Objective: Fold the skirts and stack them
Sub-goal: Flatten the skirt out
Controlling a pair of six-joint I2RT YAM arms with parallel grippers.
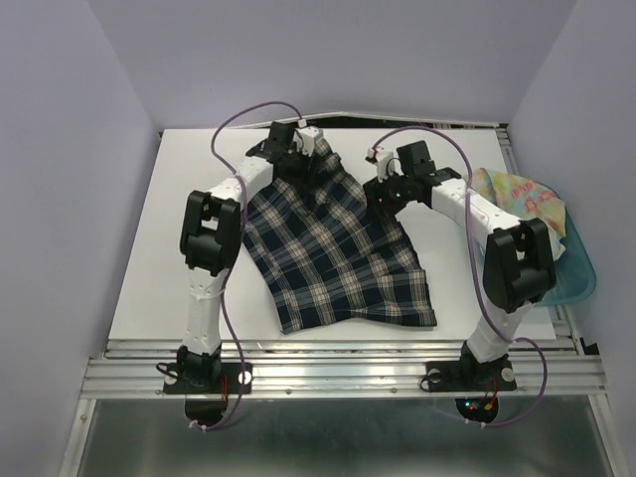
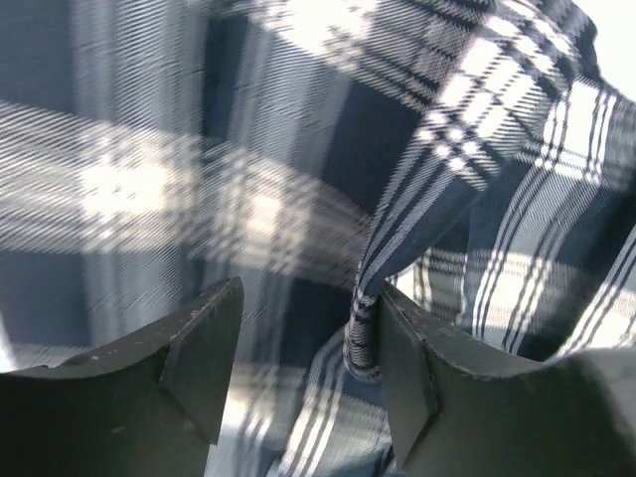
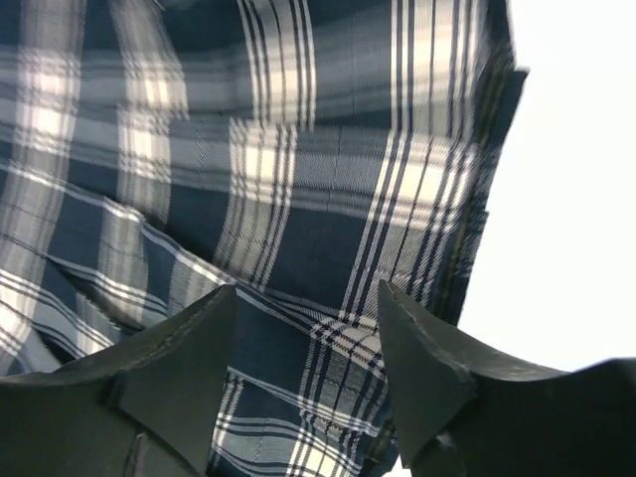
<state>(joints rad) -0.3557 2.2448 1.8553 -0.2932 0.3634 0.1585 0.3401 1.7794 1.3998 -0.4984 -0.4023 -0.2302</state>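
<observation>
The dark plaid skirt (image 1: 338,258) lies spread flat on the white table (image 1: 169,248), waist end far, hem near. My left gripper (image 1: 303,159) is at the skirt's far waist end. In the left wrist view it (image 2: 310,298) is open, and a raised fold of plaid cloth (image 2: 373,328) rests against its right finger. My right gripper (image 1: 381,194) is at the skirt's right edge. In the right wrist view it (image 3: 306,298) is open just above the plaid (image 3: 298,149), beside bare table (image 3: 586,199). The pastel flowered skirt (image 1: 517,194) lies crumpled in the bin.
A translucent teal bin (image 1: 581,273) stands at the table's right edge, beside the right arm. Purple walls enclose the table at the left, back and right. A metal rail runs along the near edge.
</observation>
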